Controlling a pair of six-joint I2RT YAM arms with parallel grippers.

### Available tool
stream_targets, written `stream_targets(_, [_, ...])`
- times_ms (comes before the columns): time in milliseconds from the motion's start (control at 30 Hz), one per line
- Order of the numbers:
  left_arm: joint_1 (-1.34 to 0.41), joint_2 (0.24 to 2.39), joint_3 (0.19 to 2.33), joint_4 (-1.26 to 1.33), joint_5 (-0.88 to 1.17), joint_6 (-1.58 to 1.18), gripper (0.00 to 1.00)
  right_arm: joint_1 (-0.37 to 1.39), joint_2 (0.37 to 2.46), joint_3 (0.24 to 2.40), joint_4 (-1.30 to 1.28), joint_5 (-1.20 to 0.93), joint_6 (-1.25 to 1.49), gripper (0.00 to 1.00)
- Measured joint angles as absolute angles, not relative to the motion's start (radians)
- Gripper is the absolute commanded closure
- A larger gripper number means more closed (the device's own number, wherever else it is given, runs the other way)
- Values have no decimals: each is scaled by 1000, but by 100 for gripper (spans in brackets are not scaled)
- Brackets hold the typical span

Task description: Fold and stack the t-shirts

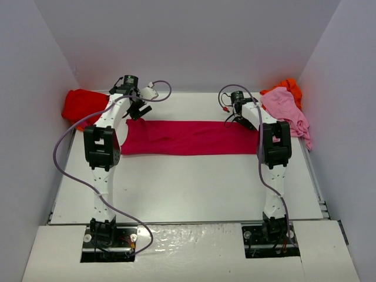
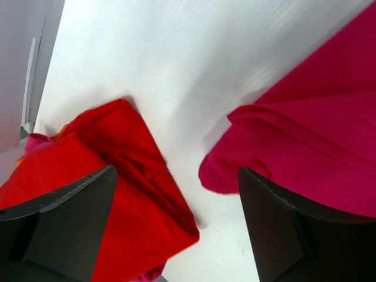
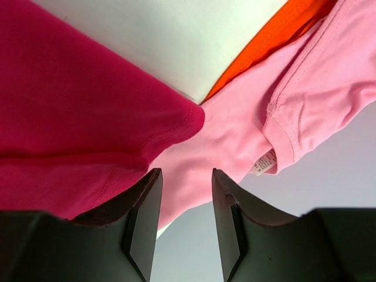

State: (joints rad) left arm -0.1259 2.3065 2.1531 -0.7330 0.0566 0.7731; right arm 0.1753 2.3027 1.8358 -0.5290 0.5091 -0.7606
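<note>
Folding looks barely begun: across the middle of the white desk (image 1: pixel 188 194) the crimson-magenta cloth t-shirt (image 1: pixel 188 138) lies as a long flat band. At its ends the left gripper (image 2: pixel 176 173) and right gripper (image 3: pixel 185 176) hang released, grasping nothing. Farther back, a crumpled bright red t-shirt (image 1: pixel 82 106) waits left, and a pale pink t-shirt (image 1: pixel 288 111) and orange t-shirt (image 1: pixel 289 86) are heaped right. No stack yet.

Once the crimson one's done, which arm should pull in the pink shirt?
Right, probably: the right hand sits at the crimson shirt's right end, with the pink shirt lying alongside; the left hand is by the red shirt.
</note>
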Motion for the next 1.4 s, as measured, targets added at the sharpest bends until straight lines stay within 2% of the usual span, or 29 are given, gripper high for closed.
stream_targets(33, [-128,2281,2127,-737,64,774,34,175,2302,1835,-526,509,-758,63])
stream_targets(167, [-138,2158,2010,-744,84,787,70,172,2277,1810,-514,509,-747,62])
stream_targets(267, [-154,2098,1954,-745,93,805,74,171,2245,1778,-505,509,-735,61])
stream_targets(367, [-170,2095,1941,-744,106,814,89,171,2212,1744,-499,509,-730,60])
stream_targets(467, [-198,2100,1913,-764,117,838,100,171,2180,1700,-484,509,-726,60])
stream_targets(567, [-246,2102,1862,-785,117,868,99,171,2157,1666,-477,509,-720,60])
stream_targets(667, [-304,2115,1826,-806,116,887,92,171,2149,1647,-470,509,-710,60])
stream_targets(833, [-383,2161,1825,-840,141,890,91,171,2142,1606,-454,509,-703,59])
stream_targets(1400, [-371,2256,1875,-860,138,888,91,171,2118,1563,-441,510,-699,57])
